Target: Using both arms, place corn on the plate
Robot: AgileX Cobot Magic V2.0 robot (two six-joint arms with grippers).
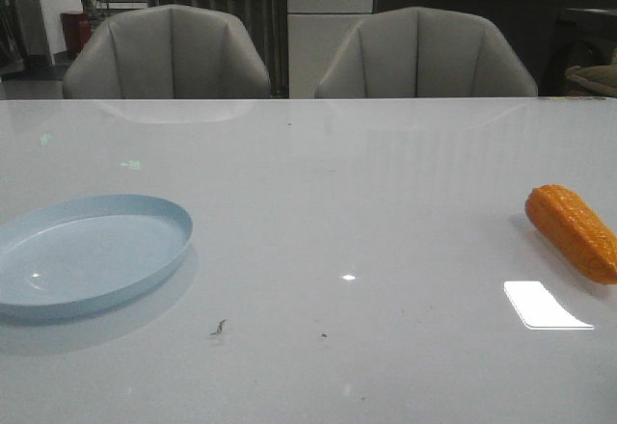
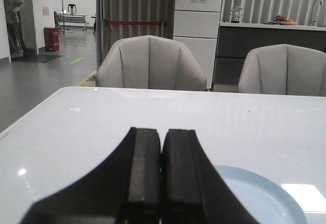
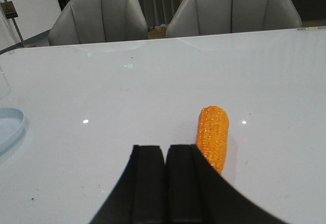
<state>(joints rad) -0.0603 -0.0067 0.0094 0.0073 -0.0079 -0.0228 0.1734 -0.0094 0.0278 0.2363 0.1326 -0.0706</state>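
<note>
Corn [image 3: 213,137] lies just beyond right hand [image 3: 165,155], slightly to its side, long axis pointing away. Right hand nearer; both hands' fingers pressed together, empty.

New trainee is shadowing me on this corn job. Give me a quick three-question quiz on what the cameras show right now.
1. True or false: the corn already lies on the plate.
2. In the front view, the plate sits at the table's: A) left, B) middle, C) right.
3. Fill in: the fingers of the left gripper and the right gripper are pressed ____ and hold nothing.

Key: 1 false, the corn rests on the table at the far right, apart from the plate; 2 A; 3 together.
</note>
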